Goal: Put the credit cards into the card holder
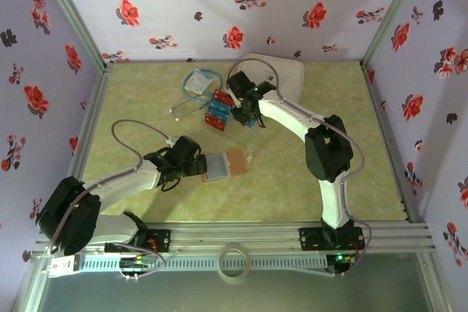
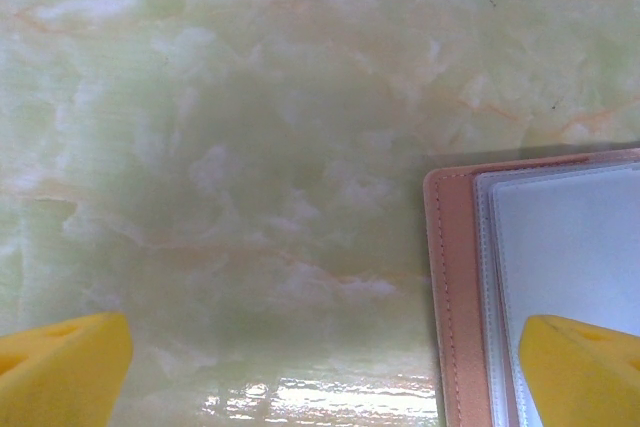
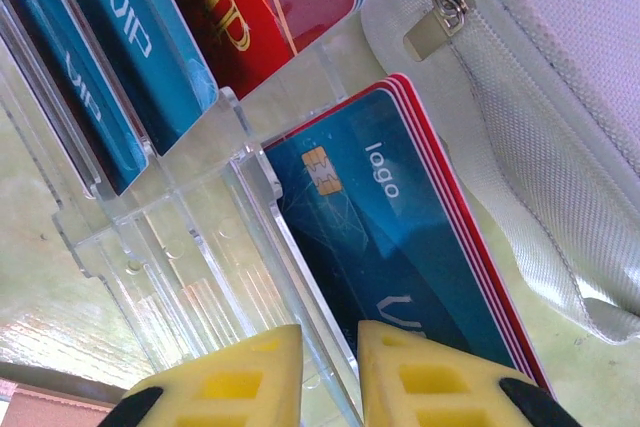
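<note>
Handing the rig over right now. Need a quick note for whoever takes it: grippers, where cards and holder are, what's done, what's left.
Left gripper: open, one finger over the open card holder, mid-table.
Right gripper: jaws nearly together at the clear stand; grip unclear.
Credit cards: red and blue, in the stand, beside the white zip case.
Done: holder lies open; no card seen in it.
Left: seemingly every card.

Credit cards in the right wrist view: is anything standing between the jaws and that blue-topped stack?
Yes. A clear divider wall of the acrylic card rack rises between the right gripper jaws. The blue-topped credit cards lie just right of it, so one jaw sits on the wall's other side.
</note>
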